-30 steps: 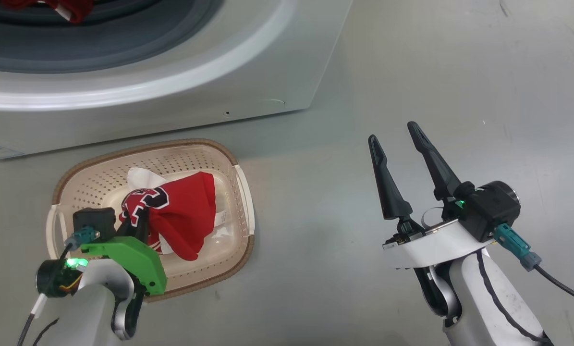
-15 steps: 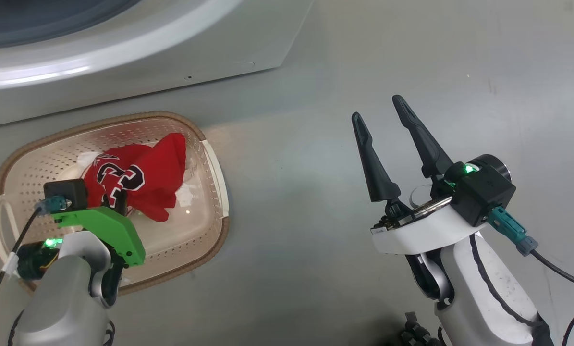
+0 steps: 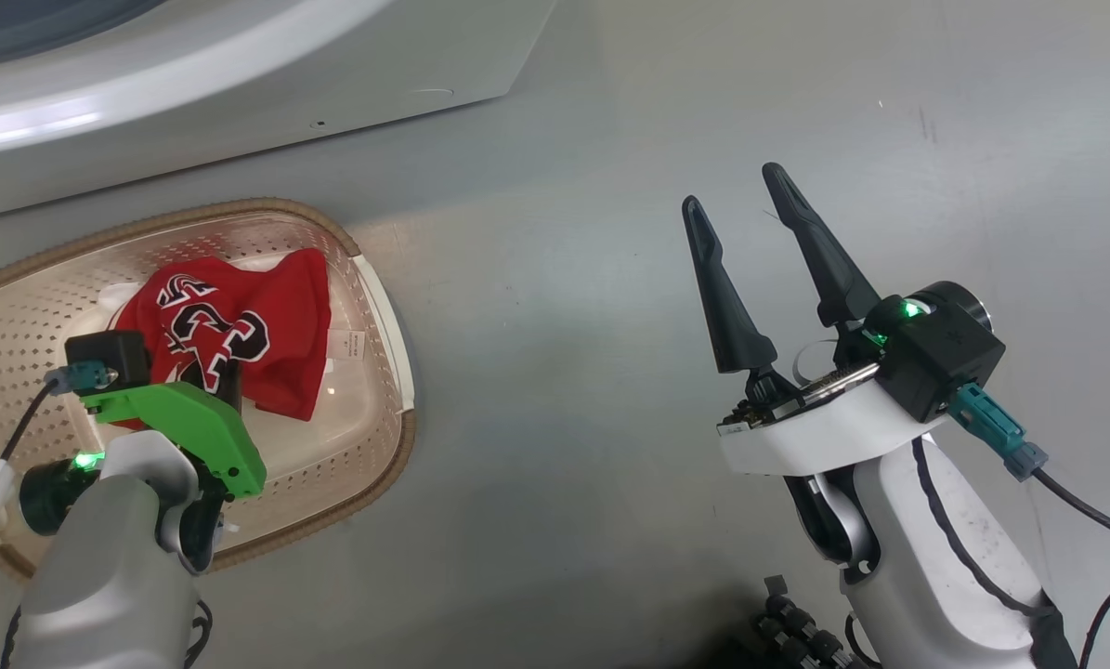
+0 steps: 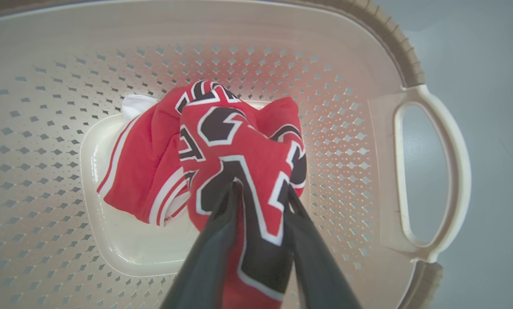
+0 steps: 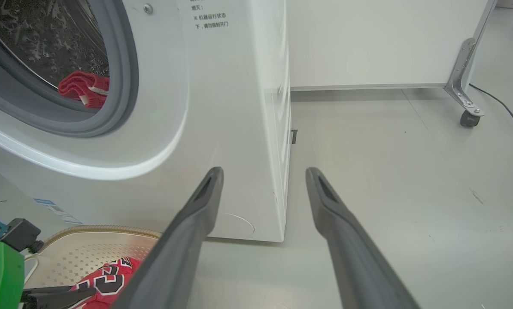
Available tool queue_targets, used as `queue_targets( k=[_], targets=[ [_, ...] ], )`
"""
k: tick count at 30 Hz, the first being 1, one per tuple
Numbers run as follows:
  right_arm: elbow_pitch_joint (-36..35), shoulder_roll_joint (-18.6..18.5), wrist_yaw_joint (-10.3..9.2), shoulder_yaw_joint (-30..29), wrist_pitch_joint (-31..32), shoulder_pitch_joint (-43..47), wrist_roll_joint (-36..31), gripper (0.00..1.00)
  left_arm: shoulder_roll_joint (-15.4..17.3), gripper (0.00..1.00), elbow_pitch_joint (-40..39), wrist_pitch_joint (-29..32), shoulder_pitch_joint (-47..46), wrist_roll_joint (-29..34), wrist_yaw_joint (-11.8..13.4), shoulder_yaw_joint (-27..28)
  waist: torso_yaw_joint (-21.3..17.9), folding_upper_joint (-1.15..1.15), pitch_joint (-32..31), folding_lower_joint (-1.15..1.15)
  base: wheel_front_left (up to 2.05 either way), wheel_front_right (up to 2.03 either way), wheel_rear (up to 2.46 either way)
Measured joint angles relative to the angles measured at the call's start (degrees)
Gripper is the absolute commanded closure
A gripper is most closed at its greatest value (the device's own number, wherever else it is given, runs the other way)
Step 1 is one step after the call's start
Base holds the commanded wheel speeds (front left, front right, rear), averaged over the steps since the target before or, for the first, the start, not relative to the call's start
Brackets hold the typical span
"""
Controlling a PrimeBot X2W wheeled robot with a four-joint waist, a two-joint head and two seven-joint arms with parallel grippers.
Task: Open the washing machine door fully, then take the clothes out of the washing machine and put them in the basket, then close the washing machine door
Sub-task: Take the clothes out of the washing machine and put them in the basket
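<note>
While your left gripper [image 4: 260,189] sat in basket [image 4: 411,64], near left, red jersey [image 4: 222,141] lay on basket bottom between its fingers; gripped or freed, can't tell. Right gripper [image 3: 732,189] gaped empty, right. Another red garment [image 5: 82,88] lay in washer [image 5: 222,86] drum, far left; door closing left to do.

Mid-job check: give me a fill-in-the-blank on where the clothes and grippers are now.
The lettered red garment lies in the ___.
The right gripper stands open and ___.
A second red piece lies inside the washing machine's ___.
Fabric lies between the left gripper's ___.
Missing: basket; empty; drum; fingers.
</note>
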Motion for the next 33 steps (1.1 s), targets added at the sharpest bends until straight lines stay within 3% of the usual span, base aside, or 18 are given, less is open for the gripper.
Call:
queue_targets(
  k=[1,2,19,25,33],
  targets=[
    [0.02,0.0,-0.01,-0.02,0.0,-0.08,0.04,0.0,-0.01,0.08,0.42,-0.53,-0.2,0.0,-0.01,0.04,0.01,0.0,-0.02,0.0,0.0,0.0,0.0],
    [0.11,0.01,-0.07,-0.15,0.0,-0.19,0.04,0.0,-0.09,0.0,1.01,-0.82,-0.45,0.0,-0.08,-0.01,0.06,0.0,-0.08,0.0,0.0,0.0,0.0],
    [2.38,0.0,-0.56,-3.86,0.0,-0.47,-0.48,0.0,-1.31,0.0,4.52,-11.55,-1.29,1.86,-1.89,-1.65,3.14,0.0,-4.81,0.0,0.0,0.0,0.0],
    [3.48,0.0,-0.56,-5.66,0.0,0.23,-1.07,0.0,-2.08,0.0,3.38,-16.7,-1.29,2.69,-2.59,-2.31,5.23,0.0,-7.23,0.0,0.0,0.0,0.0],
    [4.94,-0.01,-0.35,-7.32,0.0,2.66,-1.7,0.0,-2.65,0.0,-0.65,-18.3,-1.22,3.41,-3.02,-2.5,7.85,0.0,-11.35,0.0,0.0,0.0,0.0]
  ],
)
